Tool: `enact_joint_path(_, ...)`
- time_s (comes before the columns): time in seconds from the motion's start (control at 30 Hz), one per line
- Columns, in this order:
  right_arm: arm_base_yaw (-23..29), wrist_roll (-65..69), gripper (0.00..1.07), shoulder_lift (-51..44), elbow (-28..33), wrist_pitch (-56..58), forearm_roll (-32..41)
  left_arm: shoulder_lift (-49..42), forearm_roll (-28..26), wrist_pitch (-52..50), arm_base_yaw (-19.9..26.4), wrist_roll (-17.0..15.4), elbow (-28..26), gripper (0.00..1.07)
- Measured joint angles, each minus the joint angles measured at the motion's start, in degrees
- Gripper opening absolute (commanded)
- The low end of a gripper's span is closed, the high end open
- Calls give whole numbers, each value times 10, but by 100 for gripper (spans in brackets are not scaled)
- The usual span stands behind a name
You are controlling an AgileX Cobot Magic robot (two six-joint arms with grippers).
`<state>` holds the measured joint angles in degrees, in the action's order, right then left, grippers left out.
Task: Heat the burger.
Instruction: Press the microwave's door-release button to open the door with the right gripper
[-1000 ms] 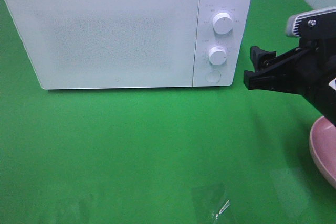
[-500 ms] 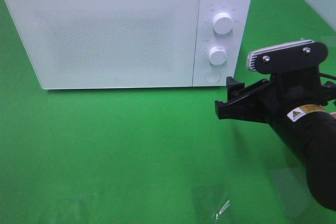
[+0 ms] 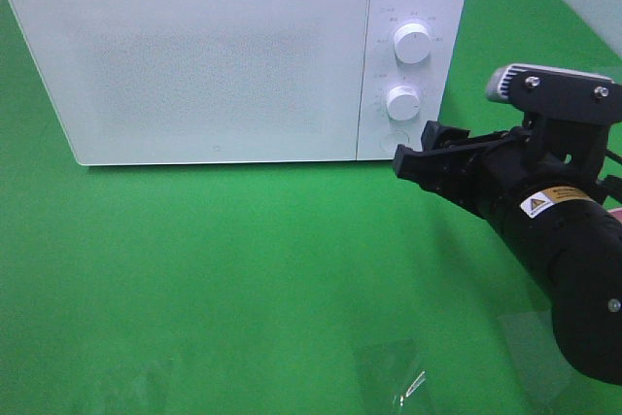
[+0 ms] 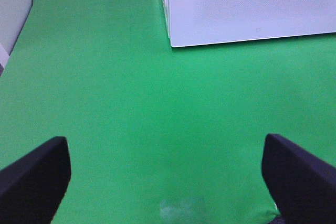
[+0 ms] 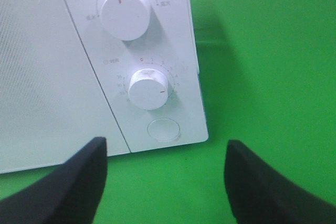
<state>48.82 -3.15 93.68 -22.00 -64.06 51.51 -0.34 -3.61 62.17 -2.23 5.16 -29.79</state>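
Button (image 5: 164,129), round and white, low on the white microwave (image 3: 214,55) panel, lies straight ahead of the black right gripper (image 3: 416,148), jaws apart and empty. Black left gripper (image 4: 164,145), wide, is farther off.

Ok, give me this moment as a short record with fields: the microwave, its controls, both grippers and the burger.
microwave: white, door shut, standing on the green cloth
controls: upper knob, lower knob, round button below them
right gripper: open, empty, facing the round button, close to the panel
left gripper: open, empty, above bare cloth
burger: not in view
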Motion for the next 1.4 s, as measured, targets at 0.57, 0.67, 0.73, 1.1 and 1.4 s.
enact_joint_path(0.57, 0, 605, 0, 0, -1, 64, -37, 0, 0, 0, 0, 0, 0, 91)
enact_joint_path(0.67, 0, 619, 0, 0, -1, 73, -37, 0, 0, 0, 0, 0, 0, 91)
enact_joint_path(0.73, 0, 624, 0, 0, -1, 85, -33, 0, 0, 0, 0, 0, 0, 91)
enact_joint_path(1.1, -1, 630, 0, 2, -1, 94, -19, 0, 0, 0, 0, 0, 0, 91)
enact_joint_path(1.4, -2, 696, 0, 69, -2, 92, -25, 0, 0, 0, 0, 0, 0, 91)
